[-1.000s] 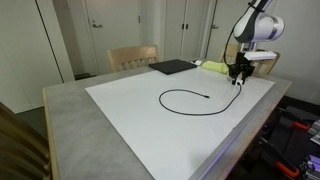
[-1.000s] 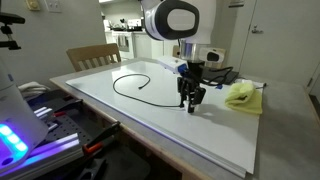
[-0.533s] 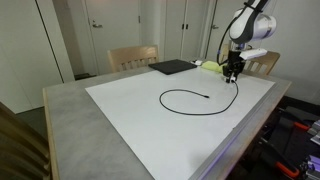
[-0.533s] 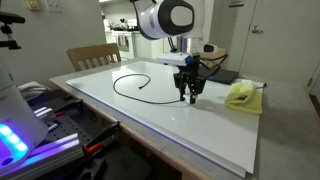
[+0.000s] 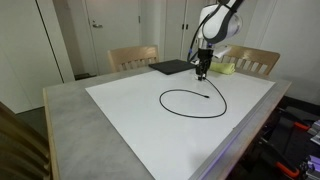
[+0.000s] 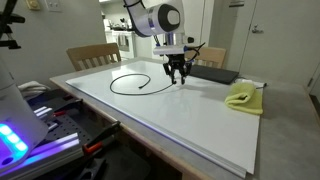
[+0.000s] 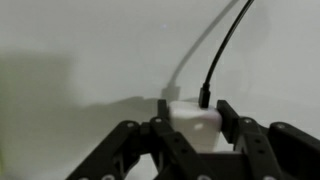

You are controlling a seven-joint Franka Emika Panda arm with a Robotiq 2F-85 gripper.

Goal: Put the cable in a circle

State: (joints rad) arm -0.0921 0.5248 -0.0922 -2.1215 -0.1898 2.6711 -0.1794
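Observation:
The cable (image 5: pixel 162 100) is a thin black cord lying in a near-closed loop on the white sheet (image 5: pixel 130 115); it also shows in an exterior view (image 6: pixel 113 84). One small plug end (image 5: pixel 207 97) lies loose inside the loop. My gripper (image 5: pixel 201 73) hangs at the loop's far side, near the black pad, and also shows in an exterior view (image 6: pixel 177 78). In the wrist view the gripper (image 7: pixel 193 108) is shut on the cable's white plug block (image 7: pixel 193 120), and the black cord (image 7: pixel 222 45) runs away from it over the sheet.
A flat black pad (image 5: pixel 172 67) lies at the table's back edge, also in an exterior view (image 6: pixel 215 75). A yellow cloth (image 5: pixel 222 67) lies beside it (image 6: pixel 243 96). Wooden chairs (image 5: pixel 132 57) stand behind the table. Equipment with lights (image 6: pixel 20 140) sits beside the table.
My gripper has carried the held cable end from the sheet's side back toward the black pad, swinging the cord round so the open arc has closed into a loop.

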